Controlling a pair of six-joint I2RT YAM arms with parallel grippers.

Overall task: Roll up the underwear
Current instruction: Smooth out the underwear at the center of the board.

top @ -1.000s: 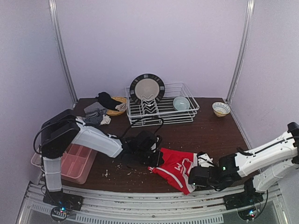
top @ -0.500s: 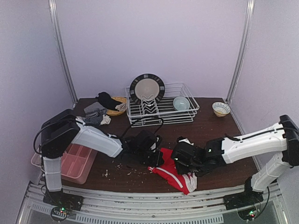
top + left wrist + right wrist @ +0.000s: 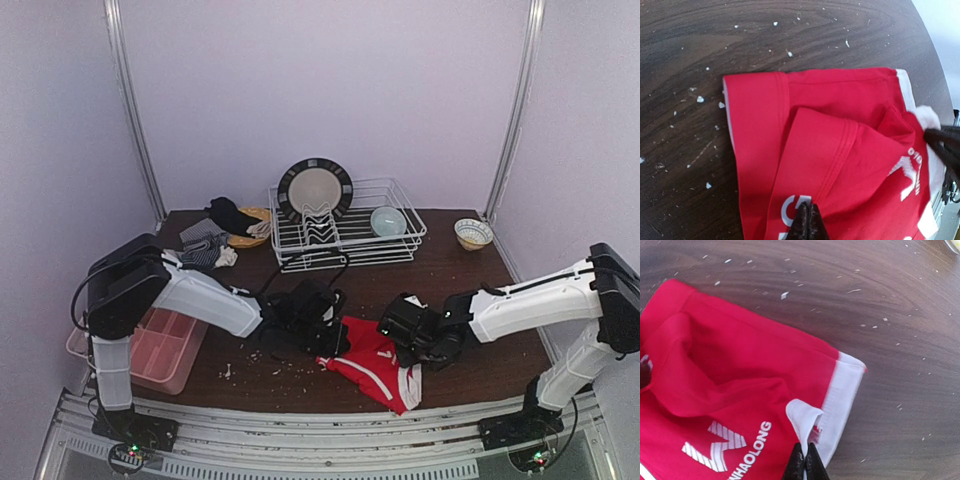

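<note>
Jaws of left gripper [image 3: 807,222] clenched on a raised fold of the red brief [image 3: 840,150]; jaws of right gripper [image 3: 806,460] likewise pinched shut, on a lifted corner of the white waistband [image 3: 842,390]. Red brief on the table [image 3: 470,290] toward its near edge, between the two grippers: left gripper at its left edge, right gripper at its far-right corner, each touching the cloth.

Long axis roughly left to right in the top view, slanting toward the near edge on the right; waistband along the right-hand end. Neither arm nearer than the other, both already in contact.

Cloth doubled over itself in the middle, not yet a roll. Judged next move: rolling from the waistband end toward the left gripper, with the left pinch as anchor. Other briefs [image 3: 210,245] heaped at the far-left corner, well apart.

Compared with one second earlier: right gripper then at the near-right end of the brief, cloth spread wider. Half a second earlier: right gripper over the middle of the cloth. Now: at the far-right corner, closed, cloth more bunched. Left arm in the same place throughout.
</note>
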